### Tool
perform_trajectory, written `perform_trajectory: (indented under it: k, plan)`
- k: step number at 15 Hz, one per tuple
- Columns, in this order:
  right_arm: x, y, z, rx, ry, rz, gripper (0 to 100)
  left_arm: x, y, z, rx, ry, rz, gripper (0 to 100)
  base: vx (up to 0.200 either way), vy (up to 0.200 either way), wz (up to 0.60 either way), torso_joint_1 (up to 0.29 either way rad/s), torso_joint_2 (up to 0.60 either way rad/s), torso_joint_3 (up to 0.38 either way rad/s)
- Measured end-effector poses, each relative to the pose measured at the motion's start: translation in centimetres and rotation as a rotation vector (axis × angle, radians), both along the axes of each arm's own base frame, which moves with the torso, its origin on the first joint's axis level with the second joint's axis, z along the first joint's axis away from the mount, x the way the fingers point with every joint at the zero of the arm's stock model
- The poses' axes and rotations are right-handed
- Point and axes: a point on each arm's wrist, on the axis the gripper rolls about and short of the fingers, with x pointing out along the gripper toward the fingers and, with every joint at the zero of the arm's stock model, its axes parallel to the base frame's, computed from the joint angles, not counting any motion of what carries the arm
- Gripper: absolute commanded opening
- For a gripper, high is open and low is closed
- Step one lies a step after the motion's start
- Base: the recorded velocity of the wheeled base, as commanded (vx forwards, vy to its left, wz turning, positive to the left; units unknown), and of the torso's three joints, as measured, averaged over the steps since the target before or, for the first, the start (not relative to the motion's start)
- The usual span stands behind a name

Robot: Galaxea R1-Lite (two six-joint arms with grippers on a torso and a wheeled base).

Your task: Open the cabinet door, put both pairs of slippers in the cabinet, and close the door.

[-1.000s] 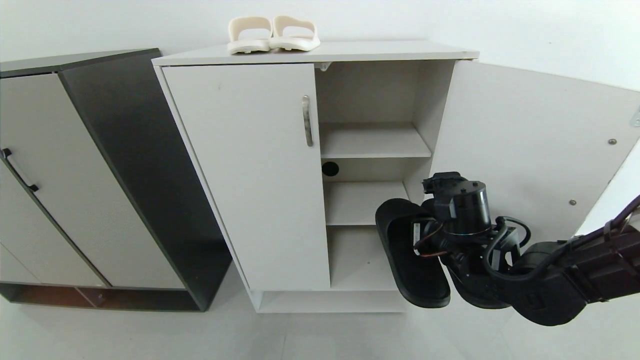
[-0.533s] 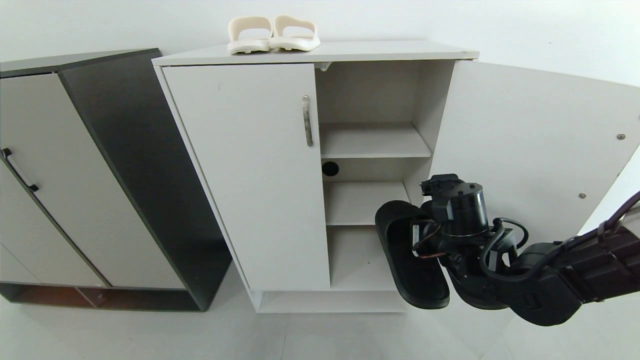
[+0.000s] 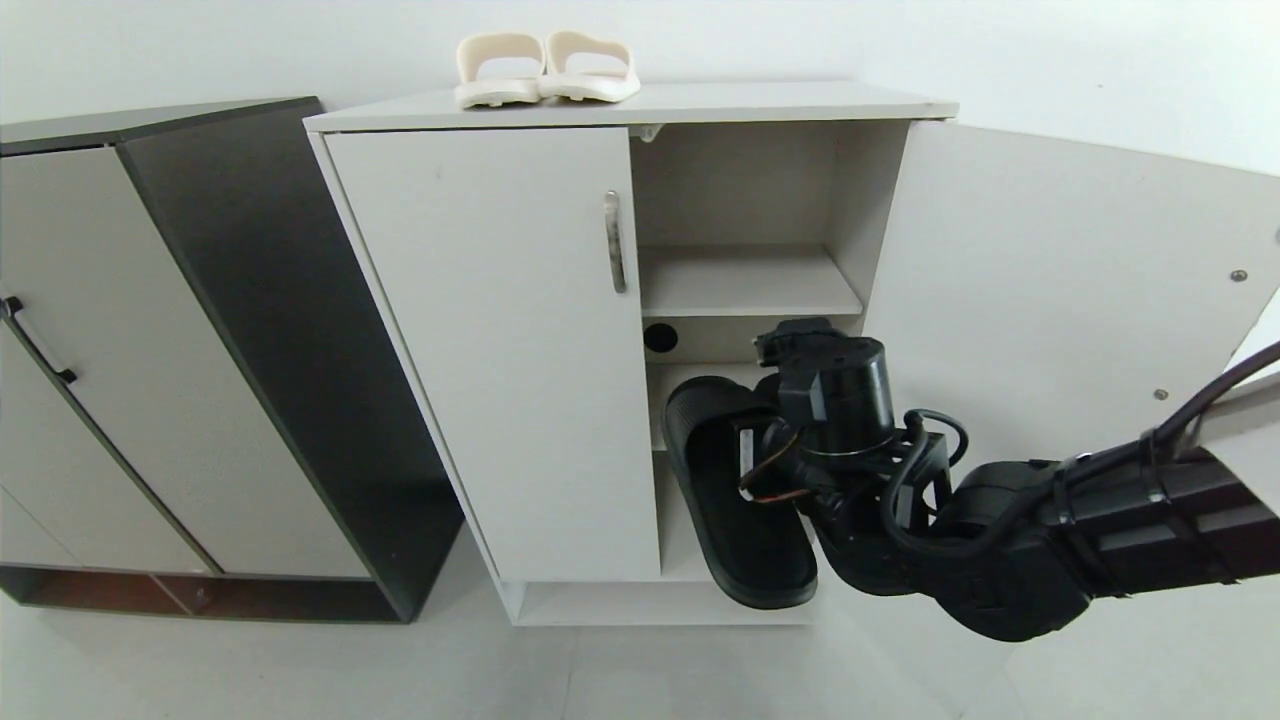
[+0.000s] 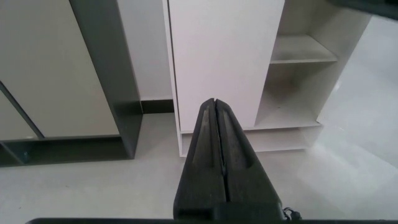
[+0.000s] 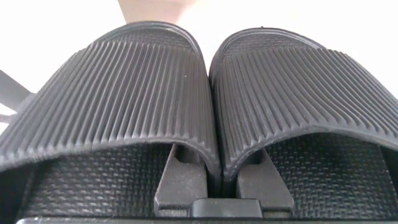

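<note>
A pair of black slippers [image 3: 735, 500] hangs toes-up in front of the open right half of the white cabinet [image 3: 480, 350], level with its middle and bottom shelves. My right gripper [image 5: 221, 183] is shut on the pair, its fingers [image 5: 180, 183] under the ribbed straps [image 5: 124, 93], pinching the two inner edges together. A beige pair of slippers [image 3: 545, 68] rests on the cabinet top. The right door [image 3: 1050, 280] stands wide open and the left door is closed. My left gripper [image 4: 214, 109] is shut on nothing, low and in front of the cabinet.
The cabinet shelves [image 3: 745, 285] are bare, with a round hole [image 3: 660, 338] in the back panel. A dark grey cabinet [image 3: 250, 330] stands to the left of the white one, with a gap between. Light floor [image 3: 300, 670] lies in front.
My right arm has carried the black slippers leftward and a little up, from in front of the open door to in front of the cabinet opening. The door swung slightly wider.
</note>
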Motion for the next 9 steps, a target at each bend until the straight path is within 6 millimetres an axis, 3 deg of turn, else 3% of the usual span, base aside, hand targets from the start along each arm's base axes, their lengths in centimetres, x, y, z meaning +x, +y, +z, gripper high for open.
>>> perform_trajectory:
  k: [5, 9]
  plan:
    - [1.9, 0.9, -3.7, -0.008, 0.058, -0.032, 0, 0.0, 0.0, 0.0, 0.001, 0.0, 0.0, 0, 0.0, 0.0, 0.0, 0.0, 0.0, 0.0]
    - [3.6, 1.6, -6.6, -0.027, 0.079, -0.052, 0, 0.0, 0.0, 0.0, 0.001, 0.0, -0.001, 0, 0.0, 0.0, 0.0, 0.004, 0.0, -0.162]
